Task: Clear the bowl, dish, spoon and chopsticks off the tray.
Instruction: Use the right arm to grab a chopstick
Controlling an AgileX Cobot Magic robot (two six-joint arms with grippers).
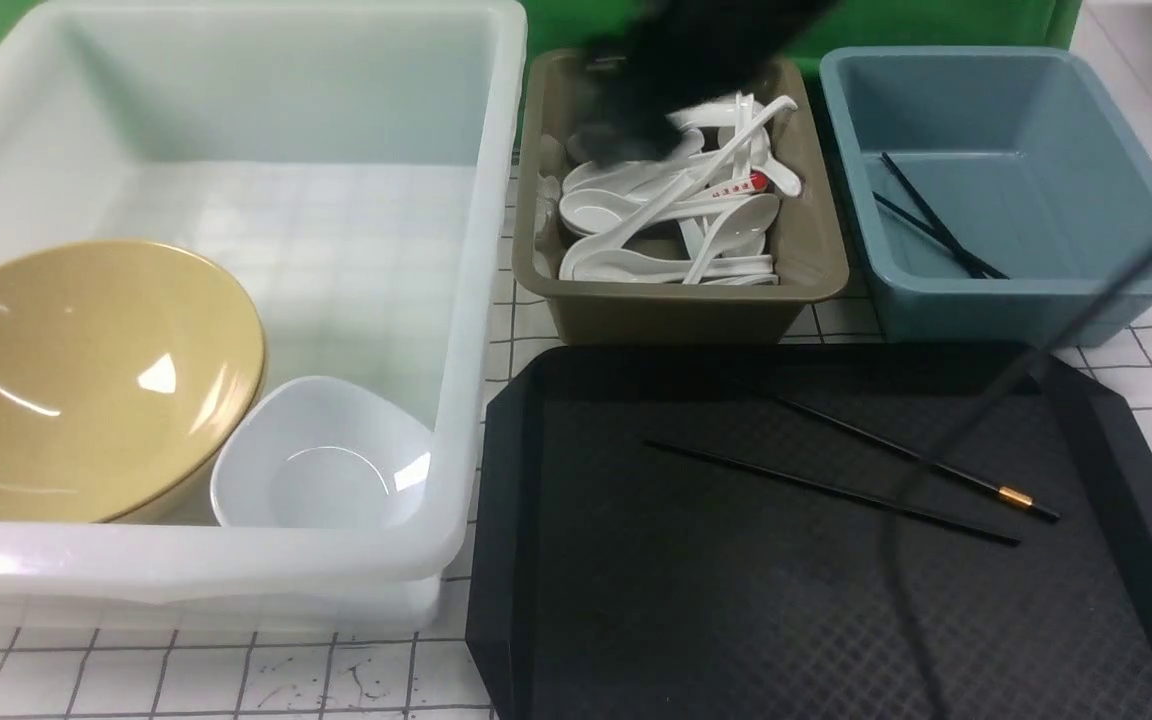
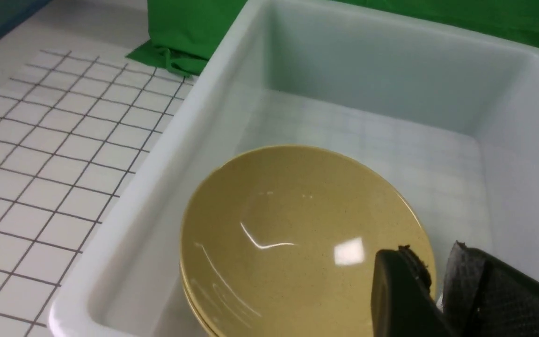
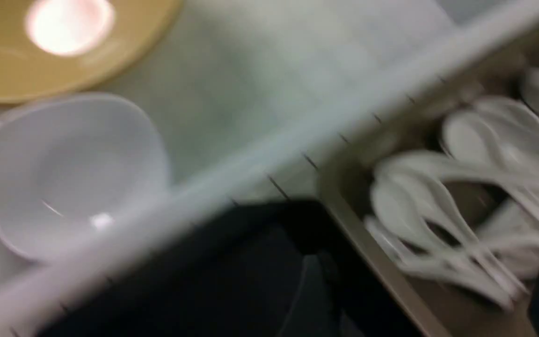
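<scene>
The bowl [image 1: 86, 380] and the dish [image 1: 326, 470] sit side by side in the white tub [image 1: 476, 300], touching. No spoon lies on the tray [image 1: 736, 620]; a pile of white spoons [image 1: 666, 225] fills the brown tub [image 1: 676, 315], and we cannot pick the task's own out of it. Only the chopsticks [image 1: 836, 492] are left on the tray, lying flat and slightly apart, one with a gold band.

We judge the spoon step to be ending. The right gripper [image 1: 626, 140] is a dark blur over the brown tub, its fingers almost fully open. The left gripper [image 2: 433, 262] hovers over the bowl, its fingers [image 2: 400, 290] a slim gap apart and grasping nothing.

Next, the right arm should cross to the tray, drop low, and pinch the thin sticks across their length. It should then carry them to the blue tub [image 1: 1026, 290], where other black sticks [image 1: 936, 235] already lie.

One white piece in the brown tub bears red print [image 1: 751, 183], too small to read. We see no other writing.
</scene>
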